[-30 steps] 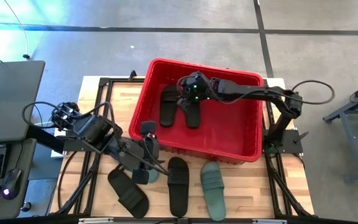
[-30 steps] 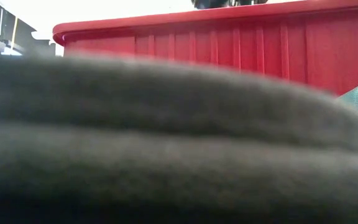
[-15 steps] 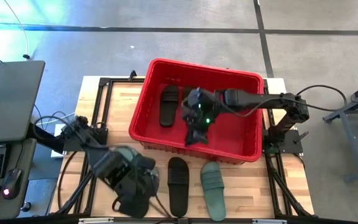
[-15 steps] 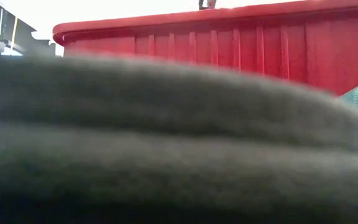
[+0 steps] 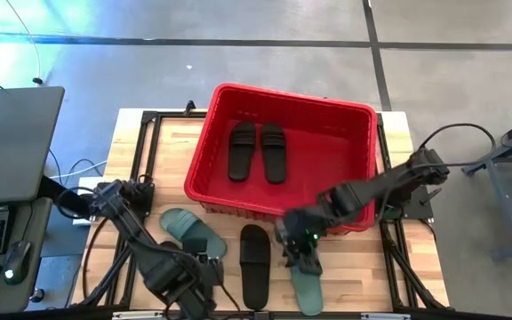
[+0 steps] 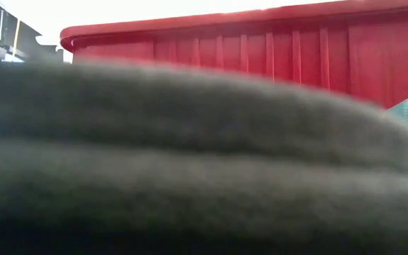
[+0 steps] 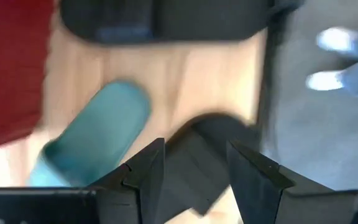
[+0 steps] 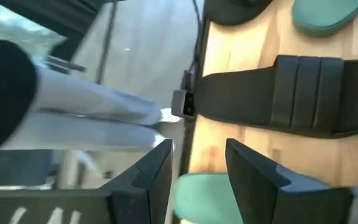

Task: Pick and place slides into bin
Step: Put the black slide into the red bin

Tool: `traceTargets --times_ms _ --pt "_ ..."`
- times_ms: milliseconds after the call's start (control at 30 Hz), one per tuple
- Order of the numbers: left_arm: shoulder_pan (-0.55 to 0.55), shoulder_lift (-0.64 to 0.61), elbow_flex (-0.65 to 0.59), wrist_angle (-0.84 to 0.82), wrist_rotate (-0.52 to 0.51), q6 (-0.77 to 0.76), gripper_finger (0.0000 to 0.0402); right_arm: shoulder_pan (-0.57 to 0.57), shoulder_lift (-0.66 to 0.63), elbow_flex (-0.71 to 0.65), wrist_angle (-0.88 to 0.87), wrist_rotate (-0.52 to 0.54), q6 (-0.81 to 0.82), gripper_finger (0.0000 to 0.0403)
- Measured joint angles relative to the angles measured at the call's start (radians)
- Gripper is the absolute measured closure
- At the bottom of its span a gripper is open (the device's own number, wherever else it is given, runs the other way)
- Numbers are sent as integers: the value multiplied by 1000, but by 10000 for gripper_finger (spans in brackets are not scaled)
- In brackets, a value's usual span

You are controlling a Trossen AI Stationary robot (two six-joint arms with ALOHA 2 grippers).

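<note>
The table (image 5: 172, 133) carries the red bin (image 5: 284, 102) at its far middle, and two black slides (image 5: 243, 149) (image 5: 274, 151) already lie side by side on the bin's floor. Four slides are left on the wood in front of the bin: a teal one (image 5: 192, 233) at the left, a black one (image 5: 255, 264) in the middle, a second teal one (image 5: 305, 286) right of it, and a black one (image 7: 194, 165) at the near left edge, mostly hidden under the left arm in the high view. The low view is blocked by a dark slide (image 6: 190, 156) right at the lens, with the bin wall and part of a teal slide visible behind it.

The right gripper (image 5: 302, 258) hangs over the right teal slide (image 8: 201, 196), its fingers spread and empty, the slide's end showing between them in the wrist view. The left gripper (image 7: 194, 171) is over the near-left black slide, fingers also apart and holding nothing.

Likely risks: both slides lie near the table's front edge, so a glancing finger could push one off rather than pinch it. The right gripper works close to the middle black slide and may nudge it aside. A grip on a strap alone could let the slide swing and catch the bin rim.
</note>
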Motion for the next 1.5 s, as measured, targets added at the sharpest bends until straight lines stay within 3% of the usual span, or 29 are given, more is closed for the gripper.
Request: traceTargets --times_ms 200,333,600,800,1000,1067,1200,1300,1500 --pt "6 49 -33 -7 12 -5 245 118 20 0 23 281 -74 265" --pt "4 76 -43 -2 28 -14 245 170 59 0 53 444 -7 265" --pt "5 78 -42 14 9 -54 245 197 230 0 90 521 -24 259" --pt "4 78 -42 11 31 -31 245 185 326 0 112 665 -133 235" --pt "4 78 -42 10 32 -28 245 164 411 0 137 616 -114 201" --pt "5 78 -42 11 32 -27 245 161 427 -2 127 682 -119 193" --pt "5 78 -42 2 32 -19 245 162 442 -2 120 931 -55 192" --pt "5 78 -42 -1 30 -18 245 148 443 -2 118 1005 -56 202" --pt "5 78 -42 4 28 -19 245 100 445 -1 144 930 -52 234"
